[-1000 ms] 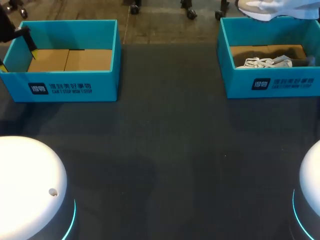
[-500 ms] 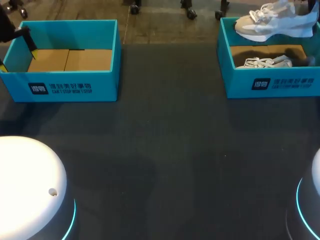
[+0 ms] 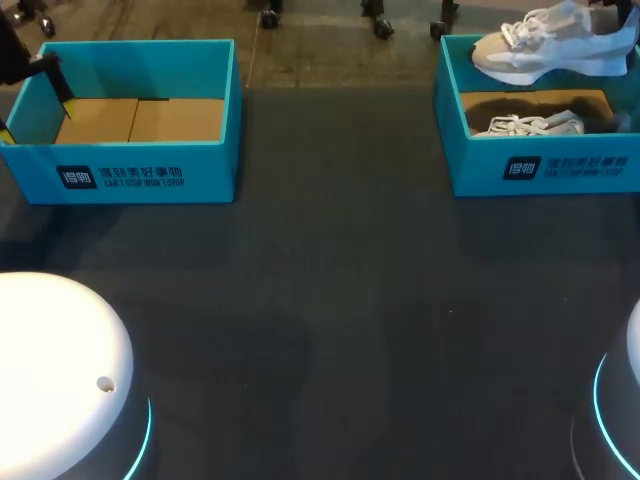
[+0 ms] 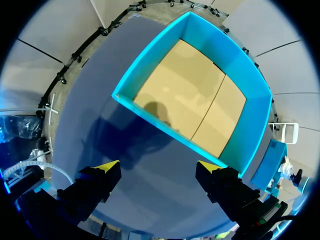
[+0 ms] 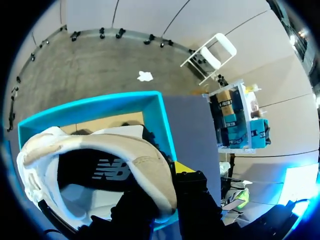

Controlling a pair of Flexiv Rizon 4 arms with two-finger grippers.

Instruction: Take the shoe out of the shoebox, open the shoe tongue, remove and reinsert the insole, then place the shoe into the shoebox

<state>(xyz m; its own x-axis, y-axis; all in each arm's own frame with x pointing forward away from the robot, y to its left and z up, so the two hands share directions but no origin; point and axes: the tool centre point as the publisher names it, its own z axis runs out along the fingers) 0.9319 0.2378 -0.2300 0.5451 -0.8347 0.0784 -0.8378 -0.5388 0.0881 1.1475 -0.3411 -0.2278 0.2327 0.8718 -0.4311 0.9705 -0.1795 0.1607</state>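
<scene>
At the far left of the dark worktop (image 3: 330,300) you have the left shoebox (image 3: 140,170). It is teal, and only its bare cardboard floor shows inside. Your left gripper (image 4: 159,167) hangs over the worktop in front of that box's near wall. Its fingers are spread wide with nothing between them. In the left wrist view the box lies just ahead of the yellow tips.

At the far right stands the right shoebox (image 3: 540,170), also teal. A second shoe (image 3: 525,125) with white laces lies on its floor, close to the near wall.

The shoe (image 3: 550,45) is in the air above the far part of this box. It is roughly level and sole down, with its toe to the left, pale beige over a white sole. Your right gripper (image 5: 162,192) is clamped on it. In the right wrist view the padded collar runs down between the two fingers, with the box's teal walls and the worktop showing beyond it.
</scene>
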